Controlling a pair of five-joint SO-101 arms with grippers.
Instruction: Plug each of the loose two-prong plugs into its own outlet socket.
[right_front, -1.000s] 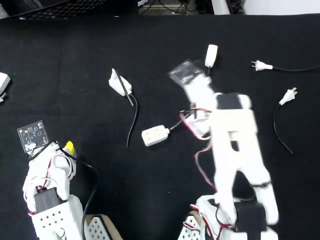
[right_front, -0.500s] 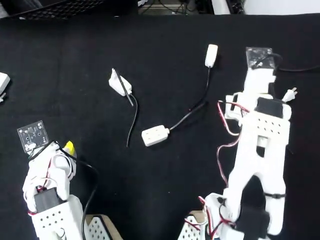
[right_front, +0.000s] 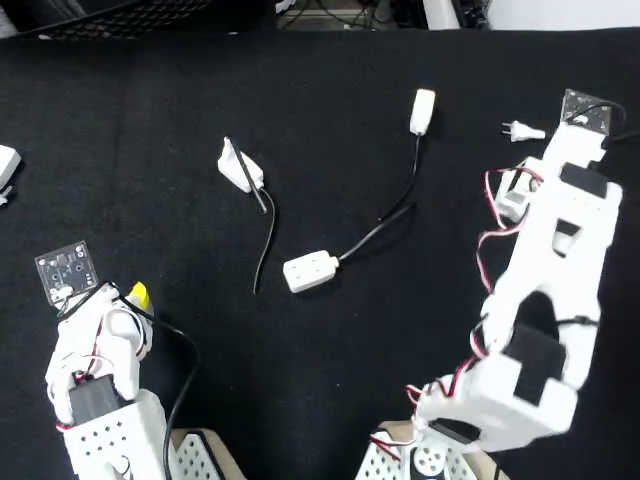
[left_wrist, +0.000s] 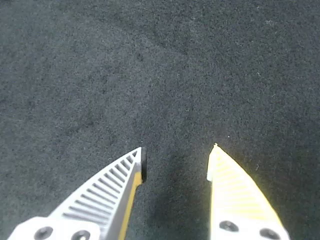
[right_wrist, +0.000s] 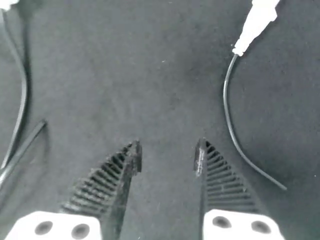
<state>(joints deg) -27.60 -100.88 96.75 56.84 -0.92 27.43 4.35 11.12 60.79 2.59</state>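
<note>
A white two-prong plug (right_front: 522, 130) lies at the far right, its cable running under my right arm (right_front: 560, 220), which stretches along the right side. A white socket (right_front: 423, 110) and a white socket block (right_front: 311, 270) each have their own black cable. Another white plug-like piece (right_front: 240, 165) with a short cable lies left of centre. My right gripper (right_wrist: 166, 154) hangs open over bare mat, with a white plug (right_wrist: 257, 20) and its curved cable (right_wrist: 235, 130) ahead of one finger. My left gripper (left_wrist: 177, 150) is open over bare mat at the near left.
A black mat (right_front: 150, 100) covers the table. A white object (right_front: 6, 165) sits at the left edge. The left arm (right_front: 95, 370) is folded at the near left corner. A dark cable (right_wrist: 20, 100) runs beside the right gripper.
The right arm has swung from the table's middle to the far right, and now covers the plug with the curved cable. The left arm has not moved.
</note>
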